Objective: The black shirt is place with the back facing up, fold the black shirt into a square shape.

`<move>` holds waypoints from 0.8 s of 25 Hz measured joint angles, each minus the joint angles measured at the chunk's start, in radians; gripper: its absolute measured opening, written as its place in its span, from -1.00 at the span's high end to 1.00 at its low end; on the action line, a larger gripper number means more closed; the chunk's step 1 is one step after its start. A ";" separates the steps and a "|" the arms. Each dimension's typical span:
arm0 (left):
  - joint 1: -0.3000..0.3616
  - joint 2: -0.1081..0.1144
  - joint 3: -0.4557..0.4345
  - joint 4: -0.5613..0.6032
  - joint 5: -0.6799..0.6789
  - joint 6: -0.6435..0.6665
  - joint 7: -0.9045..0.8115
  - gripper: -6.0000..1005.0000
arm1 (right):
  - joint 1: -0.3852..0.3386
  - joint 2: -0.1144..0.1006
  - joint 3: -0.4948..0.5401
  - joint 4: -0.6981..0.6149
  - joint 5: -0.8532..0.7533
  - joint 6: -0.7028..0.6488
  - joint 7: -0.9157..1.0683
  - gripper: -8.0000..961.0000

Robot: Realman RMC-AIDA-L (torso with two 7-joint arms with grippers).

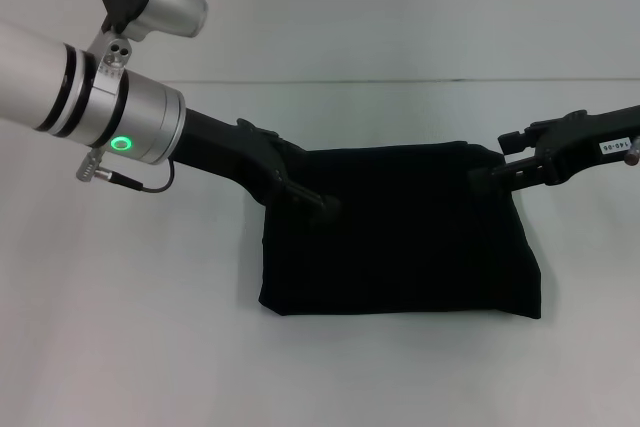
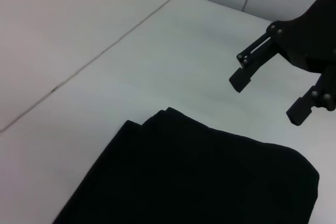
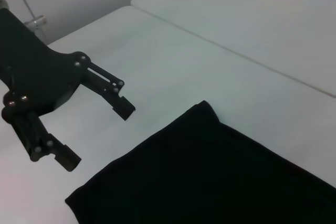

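The black shirt (image 1: 400,232) lies folded into a wide rectangle on the white tabletop (image 1: 150,347), between the two arms. The left gripper (image 3: 94,135) and the right gripper (image 2: 268,95) hover just off its far corners, fingers spread and empty. A low retreat could likely snag an edge and undo the fold. The wrist views show the finger gaps; the head view alone shows the whole outline.

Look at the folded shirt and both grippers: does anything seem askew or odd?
Nothing stands out. The shirt lies folded in a rough rectangle on the table; the left gripper and right gripper are open beside it.
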State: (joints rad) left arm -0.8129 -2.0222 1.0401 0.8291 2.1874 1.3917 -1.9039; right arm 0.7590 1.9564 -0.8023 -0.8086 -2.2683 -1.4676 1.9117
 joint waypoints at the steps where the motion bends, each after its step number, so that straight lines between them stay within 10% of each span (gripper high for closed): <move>1: 0.001 0.001 -0.002 0.001 0.000 -0.001 0.003 -0.89 | -0.002 0.000 0.001 0.001 0.002 0.002 0.000 -0.91; 20: 0.015 -0.009 -0.005 0.007 -0.007 0.000 0.039 -0.89 | -0.020 -0.001 0.010 -0.008 0.004 -0.009 -0.023 -0.91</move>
State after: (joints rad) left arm -0.7980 -2.0311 1.0349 0.8359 2.1803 1.3921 -1.8653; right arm 0.7390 1.9555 -0.7919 -0.8168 -2.2640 -1.4769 1.8882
